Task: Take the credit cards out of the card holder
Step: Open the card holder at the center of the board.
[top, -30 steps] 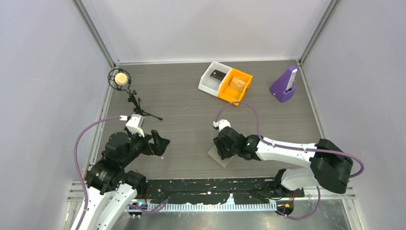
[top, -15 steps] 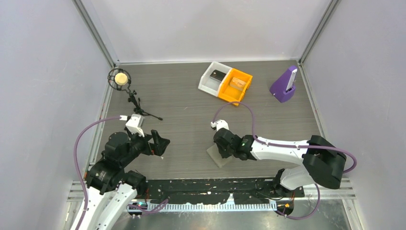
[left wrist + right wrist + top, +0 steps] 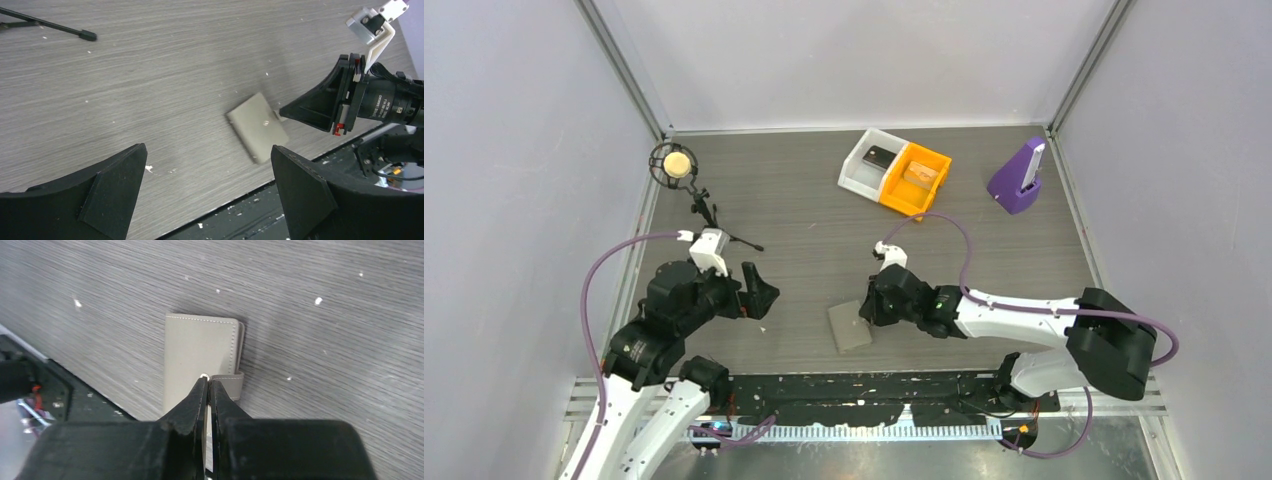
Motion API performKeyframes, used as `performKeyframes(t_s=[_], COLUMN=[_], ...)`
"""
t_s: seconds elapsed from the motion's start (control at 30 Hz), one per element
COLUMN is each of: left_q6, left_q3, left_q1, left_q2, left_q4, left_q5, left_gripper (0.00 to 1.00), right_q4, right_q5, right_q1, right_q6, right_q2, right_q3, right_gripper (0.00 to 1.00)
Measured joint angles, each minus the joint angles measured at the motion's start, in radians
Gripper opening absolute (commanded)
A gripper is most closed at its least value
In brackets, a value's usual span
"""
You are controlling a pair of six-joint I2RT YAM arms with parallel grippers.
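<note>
Lower centre, right gripper (image 3: 206, 381) jaws clenched at the tab of the card holder (image 3: 197, 347); left gripper (image 3: 207, 150) jaws released — wide.

Right gripper (image 3: 865, 313) at card holder (image 3: 849, 328)

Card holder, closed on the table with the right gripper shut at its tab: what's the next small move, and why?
Probably raise the right gripper slightly to peel the tab up and unsnap it. The card holder lies closed and flat on the table, its inside hidden, and the shut jaws sit right at the tab, though whether they truly pinch it is unclear.
</note>
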Motion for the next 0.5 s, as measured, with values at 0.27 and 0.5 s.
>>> performKeyframes(t_s=[0.27, 0.5], left_q6=[-0.090, -0.204], left_q3=[-0.060, -0.216], left_q1=[0.000, 0.000], left_q2=[0.008, 0.075], left_q4=[0.043, 0.166], left_q5=[0.069, 0.161], left_gripper=[0.97, 0.94], right_q4=[0.101, 0.221], right_q5=[-0.025, -0.064], right_q1=[0.000, 0.001], right_q6=[0.089, 0.163], right_q2=[-0.123, -0.178], right_q3=[-0.030, -0.097], right_gripper=[0.05, 0.05])
